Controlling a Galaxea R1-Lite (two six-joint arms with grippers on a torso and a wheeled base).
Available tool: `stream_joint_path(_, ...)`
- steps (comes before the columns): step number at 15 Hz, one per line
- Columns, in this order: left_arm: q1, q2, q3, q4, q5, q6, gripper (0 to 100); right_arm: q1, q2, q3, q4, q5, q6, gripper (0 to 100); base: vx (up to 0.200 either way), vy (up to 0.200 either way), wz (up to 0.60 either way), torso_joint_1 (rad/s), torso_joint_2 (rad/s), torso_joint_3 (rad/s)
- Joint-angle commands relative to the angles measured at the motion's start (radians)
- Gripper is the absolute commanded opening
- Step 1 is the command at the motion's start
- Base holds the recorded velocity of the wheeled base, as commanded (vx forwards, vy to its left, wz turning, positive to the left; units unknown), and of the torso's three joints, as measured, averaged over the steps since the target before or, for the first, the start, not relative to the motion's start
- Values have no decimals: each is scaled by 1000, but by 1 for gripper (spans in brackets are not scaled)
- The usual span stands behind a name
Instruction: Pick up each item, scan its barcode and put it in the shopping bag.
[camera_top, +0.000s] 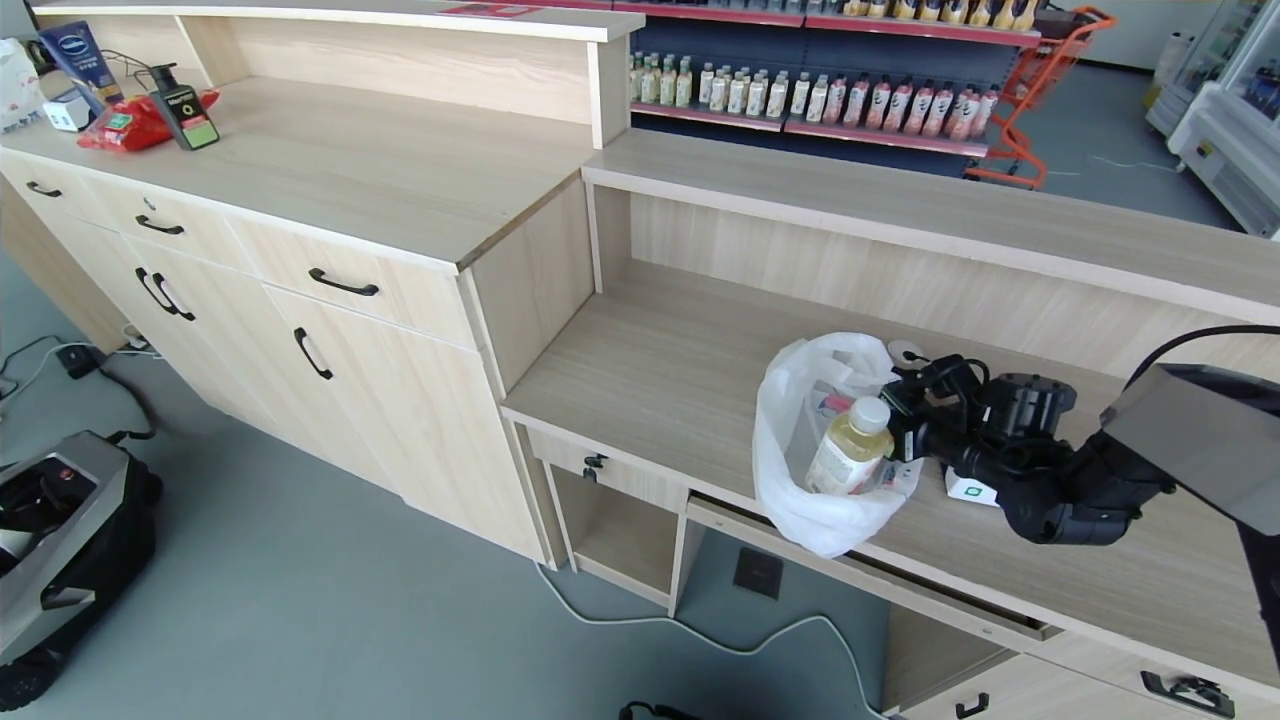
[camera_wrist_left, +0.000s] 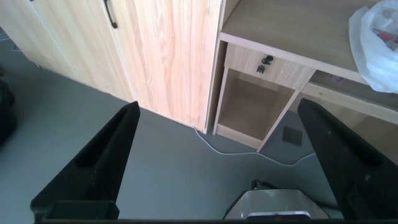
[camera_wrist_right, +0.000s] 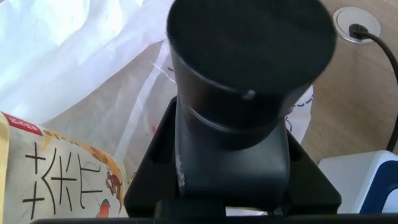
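A white plastic shopping bag (camera_top: 800, 480) is pictured open-mouthed at the front edge of the lower counter (camera_top: 660, 370), with a white-capped bottle (camera_top: 850, 445) of pale yellow drink stood cap-up inside it. A red packet (camera_top: 135, 125), a dark pump bottle (camera_top: 183, 108), a blue tube (camera_top: 82, 60) and a small white box (camera_top: 68, 112) are seen grouped on the upper counter (camera_top: 380, 170), well apart from the bag.

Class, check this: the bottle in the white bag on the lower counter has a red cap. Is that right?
Not quite. The cap is white, not red, as the head view shows. The bottle does stand in the bag on the lower counter.
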Motion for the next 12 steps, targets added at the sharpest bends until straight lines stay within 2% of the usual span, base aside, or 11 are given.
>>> stream_joint_path(1, 0, 0, 0, 0, 0, -1, 100, 4, 15, -6, 0, 2, -2, 0, 0, 0, 0, 0, 0, 0)
stream_joint_path(2, 0, 0, 0, 0, 0, -1, 100, 6, 16, -8, 0, 2, -5, 100, 0, 0, 0, 0, 0, 0)
stream_joint_path(8, 0, 0, 0, 0, 0, -1, 100, 3, -56, 15, 1, 8, 14, 100, 0, 0, 0, 0, 0, 0)
stream_joint_path(10, 0, 0, 0, 0, 0, -1, 100, 3, -169, 78, 26, 8, 47, 100, 0, 0, 0, 0, 0, 0)
stream_joint_path(12, 0, 0, 0, 0, 0, -1, 100, -2, -312, 201, 43, 8, 40, 100, 0, 0, 0, 0, 0, 0)
